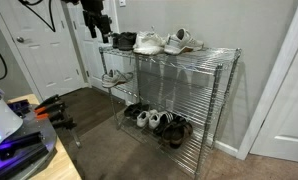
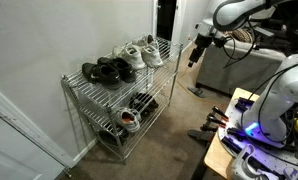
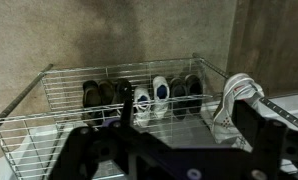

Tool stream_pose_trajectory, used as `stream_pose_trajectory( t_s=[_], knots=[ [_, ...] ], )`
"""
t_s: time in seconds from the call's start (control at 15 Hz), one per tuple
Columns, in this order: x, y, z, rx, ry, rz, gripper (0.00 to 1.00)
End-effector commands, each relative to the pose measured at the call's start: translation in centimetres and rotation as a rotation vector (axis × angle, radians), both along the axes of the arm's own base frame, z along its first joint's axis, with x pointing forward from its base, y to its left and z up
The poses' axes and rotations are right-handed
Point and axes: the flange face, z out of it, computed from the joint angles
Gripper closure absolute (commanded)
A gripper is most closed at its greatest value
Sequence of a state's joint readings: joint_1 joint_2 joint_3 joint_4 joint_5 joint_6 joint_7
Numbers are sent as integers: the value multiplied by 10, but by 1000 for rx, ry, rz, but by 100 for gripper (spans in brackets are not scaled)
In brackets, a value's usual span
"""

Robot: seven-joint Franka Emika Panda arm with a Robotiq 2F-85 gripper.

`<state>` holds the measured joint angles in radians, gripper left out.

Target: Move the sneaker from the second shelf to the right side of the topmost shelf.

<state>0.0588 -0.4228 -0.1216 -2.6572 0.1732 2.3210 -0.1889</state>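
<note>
Light grey-white low-top sneaker: on chrome wire second shelf, end nearest gripper; toe heading too small to read | topmost shelf: black shoes, bulky white sneaker, tan-soled grey sneaker crowd it | black gripper: beside rack end, empty; spread fully open

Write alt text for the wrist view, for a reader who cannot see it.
A chrome wire rack holds a row of dark and white shoes, with a pale sneaker apart at the right. The dark end effector fills the foreground.

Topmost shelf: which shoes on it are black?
The black shoes, at the near end in an exterior view; the sneakers beside them are white or light grey.
</note>
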Motion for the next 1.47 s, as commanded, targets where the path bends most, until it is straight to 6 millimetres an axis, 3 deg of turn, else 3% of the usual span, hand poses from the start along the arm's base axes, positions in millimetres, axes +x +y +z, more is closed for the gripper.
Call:
stream_pose_trajectory(
  t_s=[0.0,0.33,0.4,1.07,1.4],
  knots=[
    [16,16,-15,4,5,-18,0],
    [26,27,-30,18,56,17,0],
    [19,22,-26,-8,39,18,0],
    [25,24,-30,-5,50,20,0],
    [33,63,-60,-43,55,36,0]
  ],
)
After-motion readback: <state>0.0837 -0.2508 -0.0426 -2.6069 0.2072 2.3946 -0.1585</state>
